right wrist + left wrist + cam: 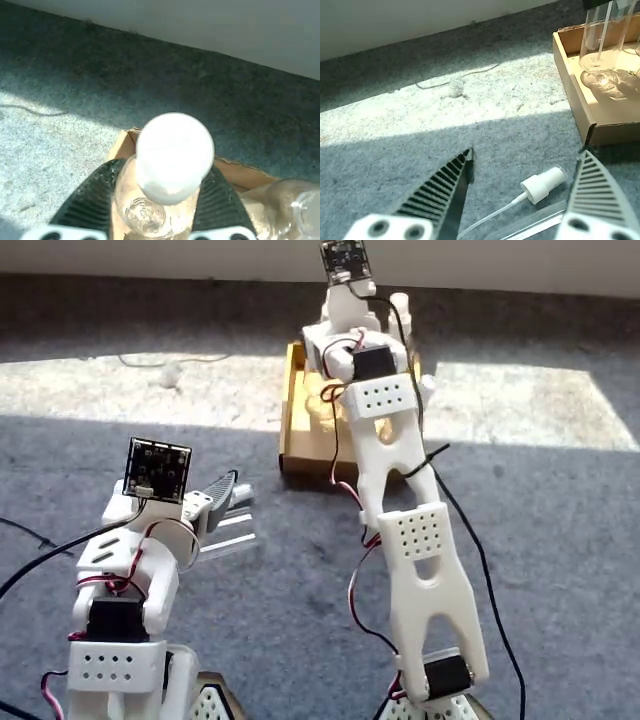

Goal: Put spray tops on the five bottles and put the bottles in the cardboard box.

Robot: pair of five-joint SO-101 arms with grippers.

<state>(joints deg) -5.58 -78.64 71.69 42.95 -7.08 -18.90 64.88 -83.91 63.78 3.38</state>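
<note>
Right fingers (95, 200) clamp a bottle (172, 155) in the box (125, 142); spray top (542, 184) lies between parted left fingers (445, 185).

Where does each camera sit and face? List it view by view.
High view: fixed above, behind the arms, looking down at the cardboard box; left arm and right arm show.
Left wrist view: on the left arm, facing a loose spray top and the box; open left tool shows.
Right wrist view: on the right arm, looking down over the box; right tool shut on a capped bottle shows.
Shared: the box, in all three.
</note>
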